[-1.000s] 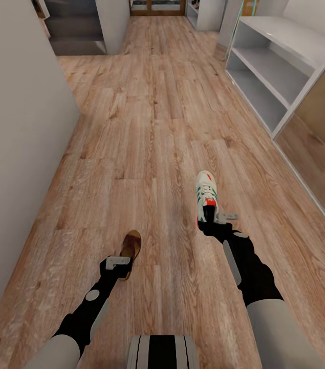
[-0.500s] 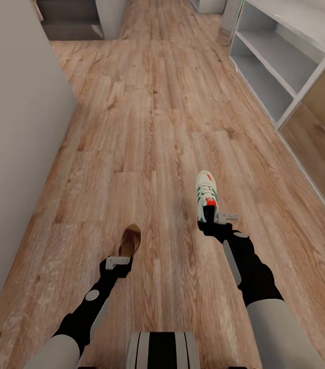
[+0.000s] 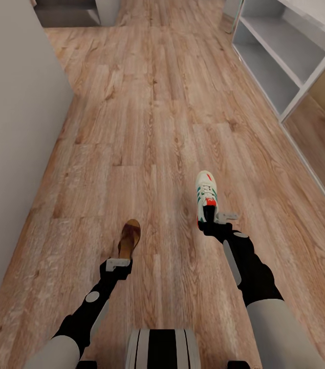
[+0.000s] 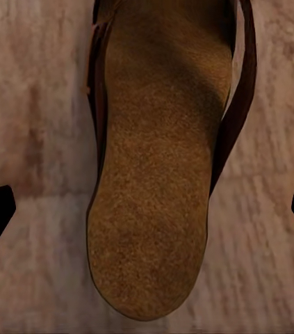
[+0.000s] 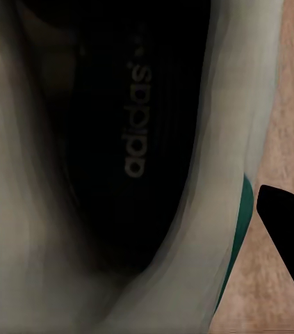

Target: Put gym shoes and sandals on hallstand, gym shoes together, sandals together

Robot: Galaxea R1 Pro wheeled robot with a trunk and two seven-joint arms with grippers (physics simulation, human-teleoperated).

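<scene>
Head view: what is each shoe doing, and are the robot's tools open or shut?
Brown sandal: flat on the wood floor, sole down, not held.
Gym shoe: gripped at its heel, toe pointing away from the robot.
Left tool: open, just behind the sandal, not touching it.
Right tool: shut on the gym shoe.
Hallstand: ahead on the right, no shoe on the shelves in view.

Head view: high, looking forward and down the corridor floor (image 3: 152, 113).
Left wrist view: very near, straight down on the sandal (image 4: 157, 160).
Right wrist view: pressed close into the gym shoe (image 5: 119, 160).
Shared: both shoes, floor.
</scene>
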